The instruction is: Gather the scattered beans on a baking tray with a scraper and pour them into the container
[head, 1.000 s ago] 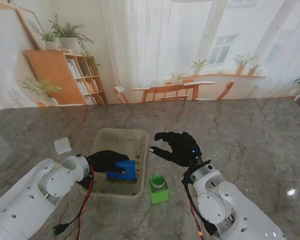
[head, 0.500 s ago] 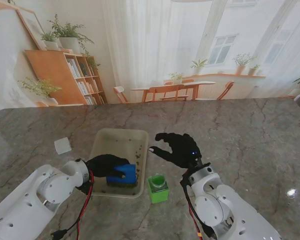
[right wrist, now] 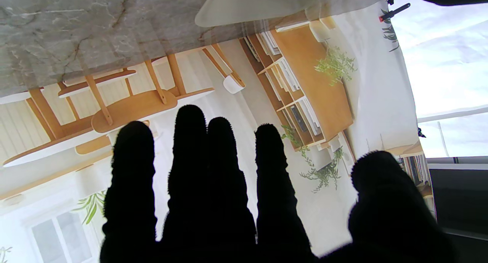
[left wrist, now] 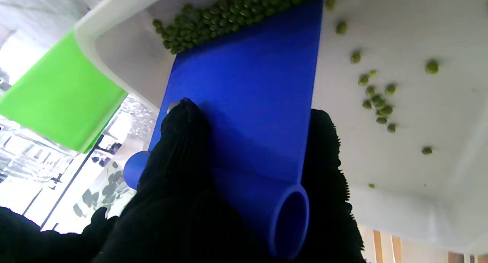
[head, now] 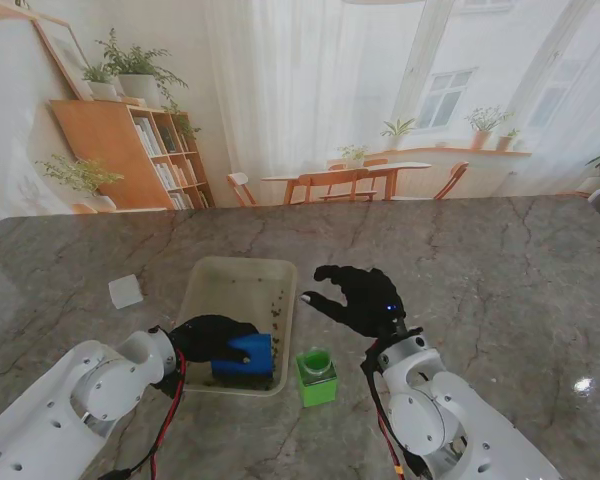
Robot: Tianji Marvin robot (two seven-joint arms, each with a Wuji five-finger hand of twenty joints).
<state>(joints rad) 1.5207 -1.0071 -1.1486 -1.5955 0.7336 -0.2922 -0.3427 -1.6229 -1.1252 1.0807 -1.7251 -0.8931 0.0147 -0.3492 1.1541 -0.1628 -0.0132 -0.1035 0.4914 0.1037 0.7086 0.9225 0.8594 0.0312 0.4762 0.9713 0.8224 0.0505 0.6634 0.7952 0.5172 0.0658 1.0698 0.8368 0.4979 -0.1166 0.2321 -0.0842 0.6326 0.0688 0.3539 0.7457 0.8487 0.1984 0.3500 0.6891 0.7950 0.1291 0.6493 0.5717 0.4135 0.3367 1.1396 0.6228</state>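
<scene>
left hand [head: 208, 337] gripped the blue scraper [head: 245, 354] at the tray's [head: 235, 272] six o'clock; right hand [head: 360, 298] hovered, fingers [right wrist: 190, 141] spread, holding nothing.

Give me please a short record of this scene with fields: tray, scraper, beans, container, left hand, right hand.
tray: white baking tray on the marble table
scraper: blue scraper, blade edge down on the tray floor at the end nearer to me
beans: green beans piled along the blade edge; others loose on the tray floor
container: green container on the table, right of the tray
left hand: left hand shut on the scraper
right hand: right hand open, fingers spread, holding nothing
</scene>
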